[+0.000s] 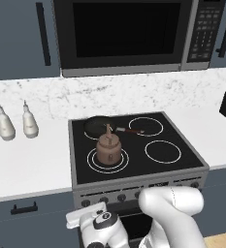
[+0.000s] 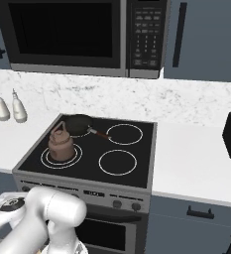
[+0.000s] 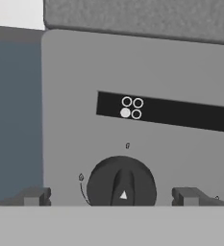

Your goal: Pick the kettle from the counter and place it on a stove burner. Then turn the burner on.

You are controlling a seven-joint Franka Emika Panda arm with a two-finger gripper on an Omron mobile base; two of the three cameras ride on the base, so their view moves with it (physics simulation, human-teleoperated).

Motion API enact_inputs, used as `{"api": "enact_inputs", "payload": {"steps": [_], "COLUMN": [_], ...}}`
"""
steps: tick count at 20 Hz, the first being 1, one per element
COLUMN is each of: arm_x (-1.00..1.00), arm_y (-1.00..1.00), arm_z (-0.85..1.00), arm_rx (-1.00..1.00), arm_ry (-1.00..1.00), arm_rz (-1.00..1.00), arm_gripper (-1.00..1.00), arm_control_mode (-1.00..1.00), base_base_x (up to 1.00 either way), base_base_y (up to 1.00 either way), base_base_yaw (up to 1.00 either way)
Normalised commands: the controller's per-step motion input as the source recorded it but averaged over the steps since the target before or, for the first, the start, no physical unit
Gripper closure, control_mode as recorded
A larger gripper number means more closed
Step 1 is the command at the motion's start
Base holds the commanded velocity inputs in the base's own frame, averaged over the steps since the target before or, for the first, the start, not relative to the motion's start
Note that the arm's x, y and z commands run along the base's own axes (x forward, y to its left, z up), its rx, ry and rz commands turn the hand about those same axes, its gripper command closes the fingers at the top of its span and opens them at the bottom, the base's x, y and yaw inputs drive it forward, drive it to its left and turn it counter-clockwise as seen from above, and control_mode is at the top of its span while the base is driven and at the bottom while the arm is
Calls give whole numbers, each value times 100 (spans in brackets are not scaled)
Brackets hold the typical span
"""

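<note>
Kettle: kettle [image 1: 108, 149] sits upright on the stove burner [image 1: 92, 160], the front-left double-ringed circle of the black cooktop [image 1: 182, 155]; base inside the rings.
Kettle axis: vertical, arched handle topmost. I cannot tell which way the spout points.
Pan: black frying pan [image 1: 98, 126] just behind the kettle on the rear-left circle, its handle reaching right toward the rear-right ring.
Counter: counter [image 1: 27, 160] flanks the cooktop; two white bottles [image 1: 16, 123] stand on its left part near the wall, well apart from the kettle.
My gripper: my gripper [image 3: 111, 196] is low in front of the stove's control panel, fingers [image 3: 34, 196] spread wide with nothing between them, one on each side of a dark knob [image 3: 121, 181].
Knob: white triangle mark on its face points up in the hand view; the diagram above it has the lower-left dot filled.
</note>
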Motion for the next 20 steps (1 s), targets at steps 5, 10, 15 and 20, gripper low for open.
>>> {"api": "enact_inputs", "payload": {"steps": [5, 10, 15, 20], "arm_x": [-10, 0, 1, 0], "arm_y": [0, -2, -5, -4], "arm_z": [11, -2, -3, 0], "arm_rx": [0, 0, 0, 0], "arm_ry": [-8, -2, 0, 0], "arm_rz": [0, 0, -3, -4], "arm_gripper": [-100, -100, -100, -100], "arm_control_mode": [-100, -100, -100, -100], "base_base_x": [0, 0, 0, 0], "base_base_y": [0, 0, 0, 0], "base_base_yaw": [0, 0, 0, 0]}}
